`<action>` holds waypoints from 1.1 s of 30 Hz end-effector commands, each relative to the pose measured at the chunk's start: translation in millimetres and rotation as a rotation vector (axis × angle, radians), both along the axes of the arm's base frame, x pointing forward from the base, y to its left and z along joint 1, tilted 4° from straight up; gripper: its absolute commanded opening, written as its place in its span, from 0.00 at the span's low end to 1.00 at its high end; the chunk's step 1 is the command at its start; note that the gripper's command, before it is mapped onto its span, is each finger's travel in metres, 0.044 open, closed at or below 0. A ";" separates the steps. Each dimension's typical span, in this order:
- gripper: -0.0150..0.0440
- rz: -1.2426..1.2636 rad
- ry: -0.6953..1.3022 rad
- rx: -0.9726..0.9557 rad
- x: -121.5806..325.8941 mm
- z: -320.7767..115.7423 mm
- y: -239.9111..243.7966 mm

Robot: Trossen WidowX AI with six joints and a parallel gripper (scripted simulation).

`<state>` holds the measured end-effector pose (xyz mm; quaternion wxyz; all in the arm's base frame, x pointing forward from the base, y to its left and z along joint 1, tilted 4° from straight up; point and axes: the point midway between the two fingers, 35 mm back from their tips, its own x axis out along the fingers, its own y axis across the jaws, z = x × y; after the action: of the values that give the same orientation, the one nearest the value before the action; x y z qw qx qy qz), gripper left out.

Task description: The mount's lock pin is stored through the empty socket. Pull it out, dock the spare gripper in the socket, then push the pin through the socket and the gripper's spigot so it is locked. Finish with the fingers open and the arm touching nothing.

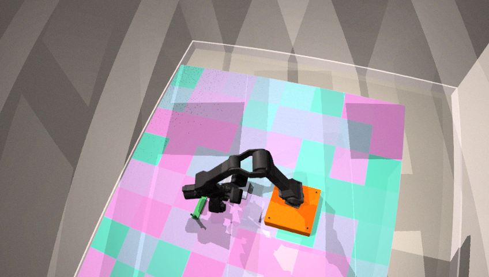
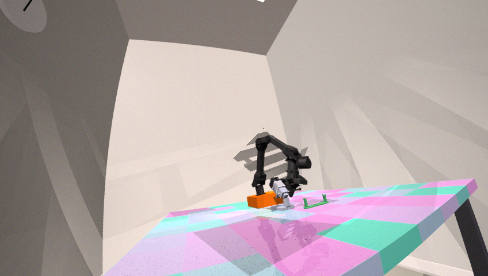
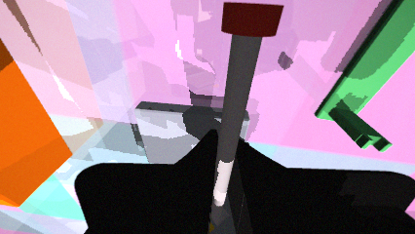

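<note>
In the exterior view, left to right, your orange base block (image 1: 288,220) (image 2: 259,201) (image 3: 24,132) supports the arm. The mount (image 1: 247,187) (image 2: 282,207) (image 3: 163,132) tilts its socket upward, apparently to seat the dark-ended spare gripper (image 1: 239,179) (image 2: 274,182). Your pincer (image 1: 224,195) (image 2: 290,195) (image 3: 217,136) pinches the red-headed lock pin (image 2: 299,188) (image 3: 238,88) near its pale end, head free, perhaps for insertion. The green cradle's (image 1: 199,207) (image 2: 316,204) (image 3: 375,58) forked posts, likely rests, hold nothing.

Red-capped pin (image 3: 239,93) between black fingertips
</note>
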<state>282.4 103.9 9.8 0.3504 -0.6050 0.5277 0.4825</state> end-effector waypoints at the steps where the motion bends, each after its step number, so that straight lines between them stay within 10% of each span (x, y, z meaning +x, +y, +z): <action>1: 0.25 0.003 -0.001 -0.001 1.1 1.7 -3.6; 6: 0.25 0.003 -0.001 -0.001 1.2 1.7 -3.8; 14: 0.59 -0.002 0.002 0.000 0.6 0.2 -2.5; 33: 0.59 0.003 0.018 -0.011 -6.2 21.8 15.9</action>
<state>277.0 114.1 25.2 0.3394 -0.6036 0.5333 0.4858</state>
